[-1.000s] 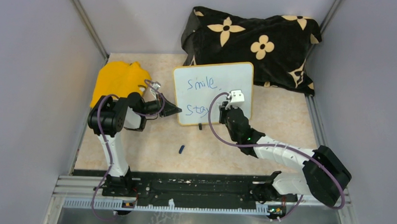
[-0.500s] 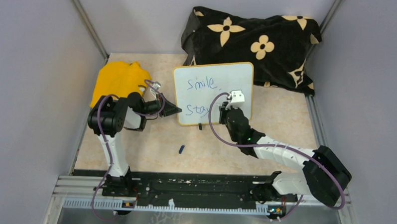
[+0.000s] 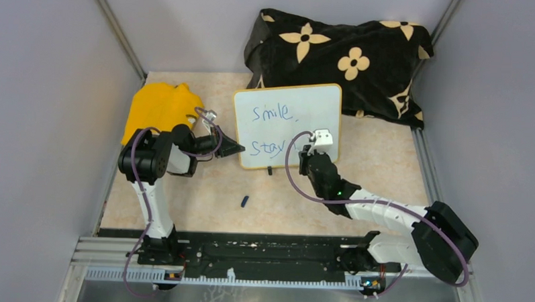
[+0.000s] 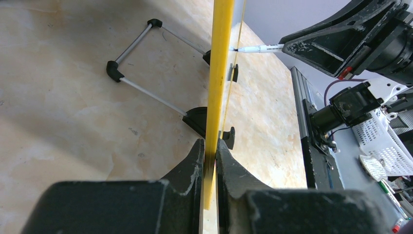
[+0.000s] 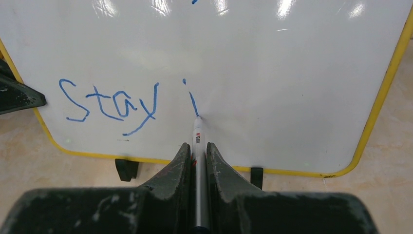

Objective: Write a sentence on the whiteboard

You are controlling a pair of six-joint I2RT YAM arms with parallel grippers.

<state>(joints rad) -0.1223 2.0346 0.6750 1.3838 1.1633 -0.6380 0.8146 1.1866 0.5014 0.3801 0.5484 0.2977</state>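
The whiteboard (image 3: 313,105) stands propped near the middle of the table, white with a yellow rim. Two lines of the blue sentence show on it: "Smile," (image 3: 273,113) above "Stay" (image 3: 265,148). My left gripper (image 3: 234,148) is shut on the board's left rim (image 4: 218,73), one finger on each face (image 4: 210,144). My right gripper (image 5: 197,146) is shut on a silver marker (image 5: 197,139). The marker's tip touches the board at the foot of a short fresh blue stroke (image 5: 190,97) just right of "Stay" (image 5: 109,102). From above, the right gripper (image 3: 308,154) sits at the board's lower right.
A black flowered cloth (image 3: 342,53) lies bunched behind the board. A yellow cloth (image 3: 160,107) lies at the left, behind my left arm. A small blue cap (image 3: 245,202) rests on the table in front. The board's wire stand (image 4: 146,92) props it from behind.
My right gripper has shifted a little right and toward the near side with the marker, leaving a short new stroke after "Stay". The left gripper and the board have stayed still.
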